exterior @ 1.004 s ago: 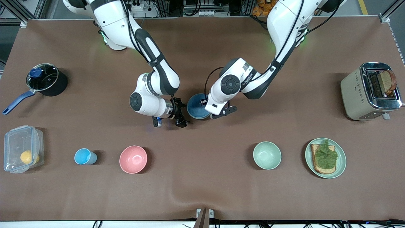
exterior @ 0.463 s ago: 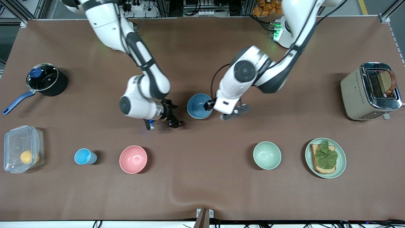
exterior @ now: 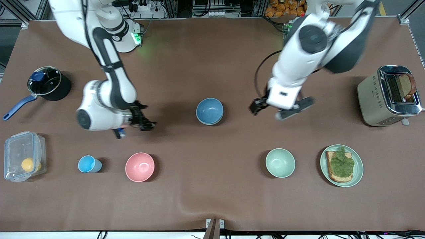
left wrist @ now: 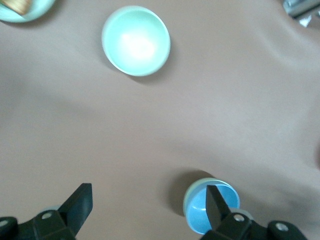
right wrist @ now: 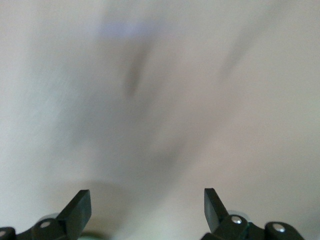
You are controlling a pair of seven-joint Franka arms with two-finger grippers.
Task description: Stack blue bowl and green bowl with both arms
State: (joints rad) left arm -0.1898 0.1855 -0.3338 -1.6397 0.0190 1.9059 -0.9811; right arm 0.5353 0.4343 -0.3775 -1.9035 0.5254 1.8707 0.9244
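1. Blue bowl [exterior: 209, 111]: on the desk [exterior: 212, 199], nested in a second bowl whose rim shows beneath it.
2. My left claw [exterior: 280, 109]: spread wide, empty, over bare desk beside the blue bowl, toward the toaster [exterior: 388, 95].
3. My right claw [exterior: 144, 122]: spread wide, empty, over bare desk beside the blue bowl, toward the saucepan [exterior: 46, 84].

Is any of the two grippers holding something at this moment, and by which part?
Nothing is held. The left gripper and the right gripper are both open and empty, above bare table.
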